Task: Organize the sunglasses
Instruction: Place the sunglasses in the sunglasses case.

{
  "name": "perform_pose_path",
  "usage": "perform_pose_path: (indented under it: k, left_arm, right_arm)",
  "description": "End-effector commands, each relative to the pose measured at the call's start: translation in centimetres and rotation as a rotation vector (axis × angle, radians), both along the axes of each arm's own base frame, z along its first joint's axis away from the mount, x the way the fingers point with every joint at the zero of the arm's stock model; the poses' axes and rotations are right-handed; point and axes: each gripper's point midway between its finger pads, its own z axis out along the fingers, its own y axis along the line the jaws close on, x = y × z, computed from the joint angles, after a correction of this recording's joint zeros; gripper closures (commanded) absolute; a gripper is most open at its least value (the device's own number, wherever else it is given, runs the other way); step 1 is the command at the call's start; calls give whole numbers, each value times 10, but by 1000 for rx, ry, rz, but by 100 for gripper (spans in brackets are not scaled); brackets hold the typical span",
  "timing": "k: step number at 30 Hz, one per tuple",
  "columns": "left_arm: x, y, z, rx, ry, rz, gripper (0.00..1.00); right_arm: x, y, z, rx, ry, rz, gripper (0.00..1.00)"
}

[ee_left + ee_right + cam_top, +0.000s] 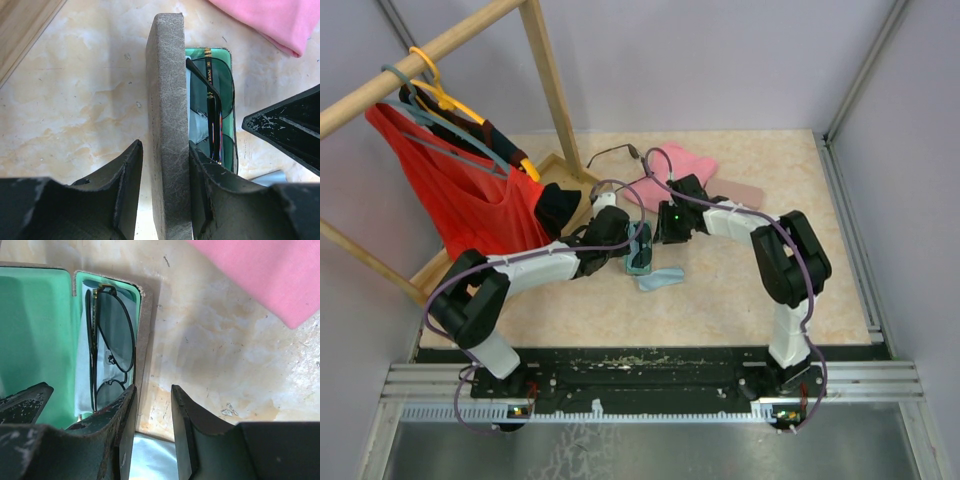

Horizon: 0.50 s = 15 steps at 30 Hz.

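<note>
One dark wire-framed pair of sunglasses (112,335) lies in the green-lined grey case (167,100) that the left gripper (165,150) clamps; the right gripper (153,392) gapes empty; the other pair (612,152) lies uncased near the tabletop's (720,300) far edge.

Soft, even daylight fills every view, bright without harsh glare. Just beside the grey case (167,125) a mild shadow lies on the table (225,365). Inside the case the sunglasses (114,335) look sharp, their lenses faintly sheened.
</note>
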Motion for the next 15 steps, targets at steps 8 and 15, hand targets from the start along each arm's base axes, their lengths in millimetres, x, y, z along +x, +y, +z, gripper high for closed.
perform_pose_path:
  k: [8, 15]
  left_arm:
    - [1, 3, 12, -14, -27, -2, 54]
    - [1, 3, 11, -15, -26, -2, 54]
  right_arm:
    - [9, 19, 45, 74, -134, 53, 63]
    - [7, 24, 38, 49, -126, 68, 59]
